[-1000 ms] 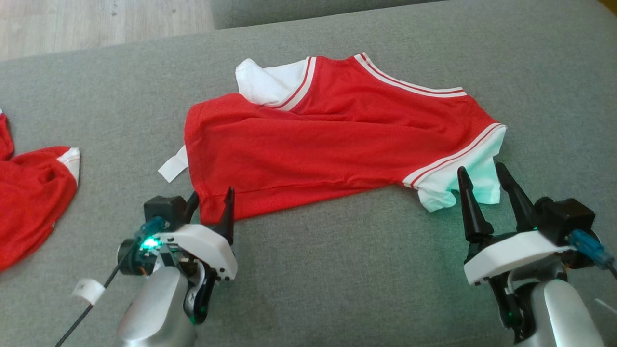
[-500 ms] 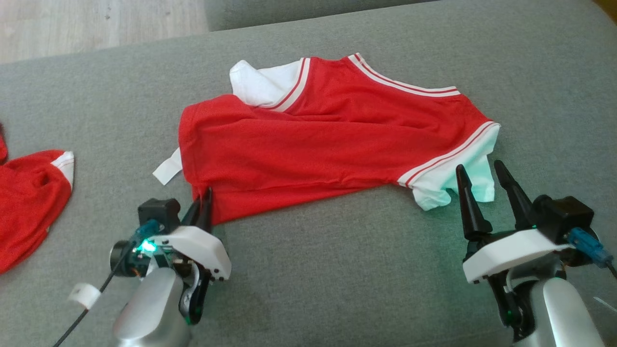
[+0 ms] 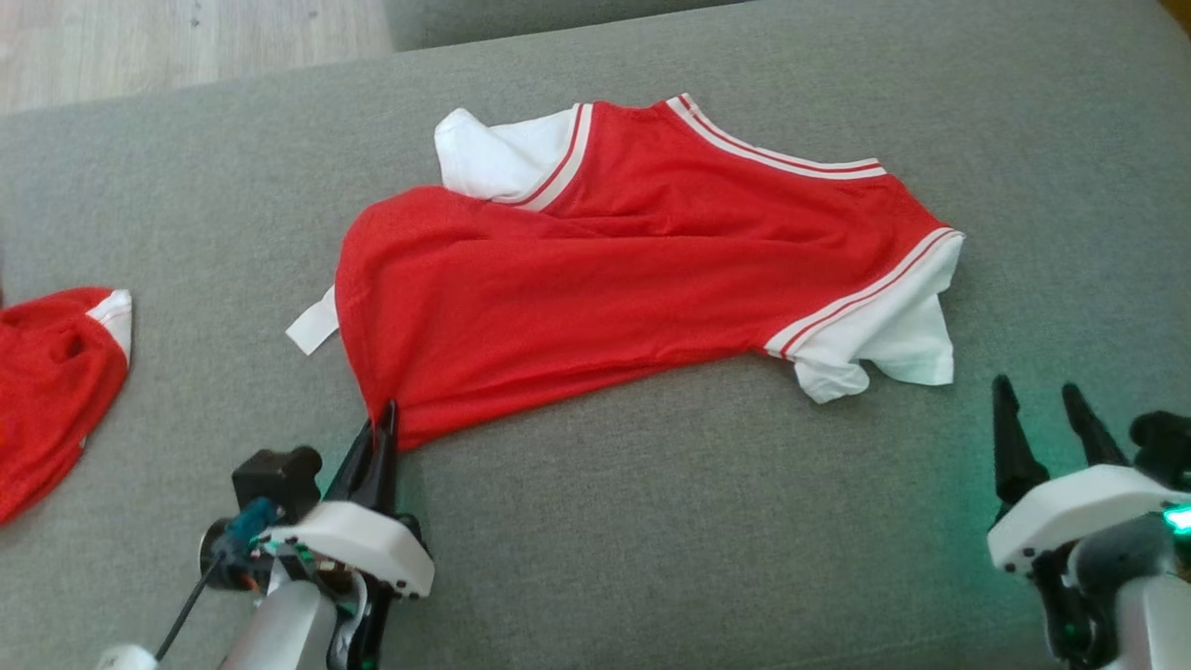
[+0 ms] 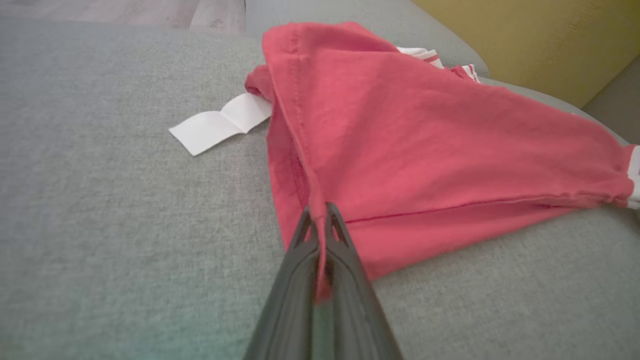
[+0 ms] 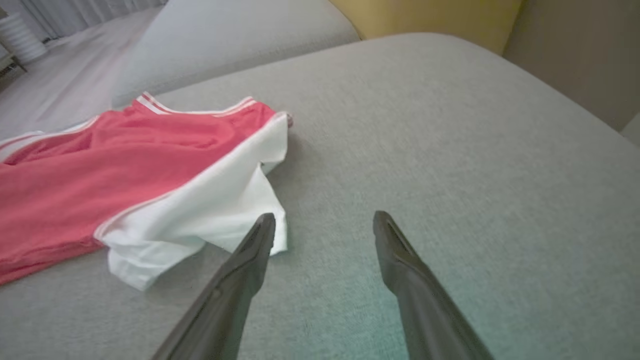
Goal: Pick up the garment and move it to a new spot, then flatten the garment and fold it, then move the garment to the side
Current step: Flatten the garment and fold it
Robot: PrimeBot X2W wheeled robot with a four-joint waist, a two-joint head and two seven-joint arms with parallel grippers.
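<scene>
1 grey couch (image 3: 651, 540), red and white garment (image 3: 605, 279) across its middle, another red cloth (image 3: 46, 391) at the left edge, left gripper (image 3: 384, 414) with jaws pinching the garment's near corner, right gripper (image 3: 1035, 387) with jaws spread

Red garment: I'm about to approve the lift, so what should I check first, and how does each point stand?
1. Left gripper shut on the red garment's near corner: ok.
2. Right gripper gripping the white sleeve: not ok; it is open and short of the sleeve.
3. Both fabric layers pinched: cannot tell.
4. Other red garment lying apart, at the left: ok.
</scene>
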